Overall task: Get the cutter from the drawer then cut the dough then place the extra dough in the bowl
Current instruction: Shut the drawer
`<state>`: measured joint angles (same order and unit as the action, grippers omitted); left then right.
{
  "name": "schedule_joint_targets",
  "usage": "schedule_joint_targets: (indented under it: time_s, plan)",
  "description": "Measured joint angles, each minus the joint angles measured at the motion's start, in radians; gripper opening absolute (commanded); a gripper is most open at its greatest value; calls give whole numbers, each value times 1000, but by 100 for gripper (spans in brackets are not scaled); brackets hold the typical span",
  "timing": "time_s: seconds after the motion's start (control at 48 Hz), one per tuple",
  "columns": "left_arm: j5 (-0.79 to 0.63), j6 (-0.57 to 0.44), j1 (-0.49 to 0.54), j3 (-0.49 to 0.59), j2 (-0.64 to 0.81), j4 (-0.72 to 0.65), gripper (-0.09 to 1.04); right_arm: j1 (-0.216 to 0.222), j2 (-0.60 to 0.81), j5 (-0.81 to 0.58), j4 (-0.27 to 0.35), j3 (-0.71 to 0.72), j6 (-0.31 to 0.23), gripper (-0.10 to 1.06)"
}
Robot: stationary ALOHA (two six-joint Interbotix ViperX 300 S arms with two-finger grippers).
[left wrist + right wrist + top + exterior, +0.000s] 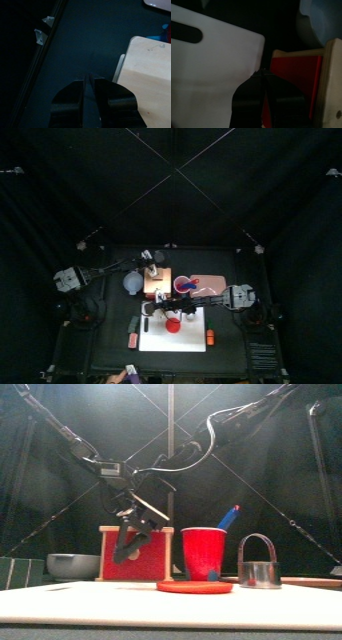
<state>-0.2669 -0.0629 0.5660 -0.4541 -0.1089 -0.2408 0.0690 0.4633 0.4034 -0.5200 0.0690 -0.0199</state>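
Observation:
The round metal cutter stands on the white board, right of the flat red dough disc. Behind them is the wooden box with its red drawer front. My right gripper hangs just in front of that drawer front, jaws shut and holding nothing; the board lies beside it. My left gripper is shut and empty over bare black table beside the box's pale top, behind the box in the top view. The blue-grey bowl sits left of the box.
A red cup with a blue knife stands right of the box, close behind the dough. The pink tray lies at the back right. Both arms reach in toward the box.

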Motion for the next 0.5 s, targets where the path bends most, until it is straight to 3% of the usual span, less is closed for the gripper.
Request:
schedule_joint_targets:
  time_s: [0.25,0.5]
  plan:
    - [8,3,0,-2,0,0,60,-3,0,-5,32,-3,-2,25]
    - [57,6,0,-2,5,0,60,-81,-123,-5,155,40,2,25]
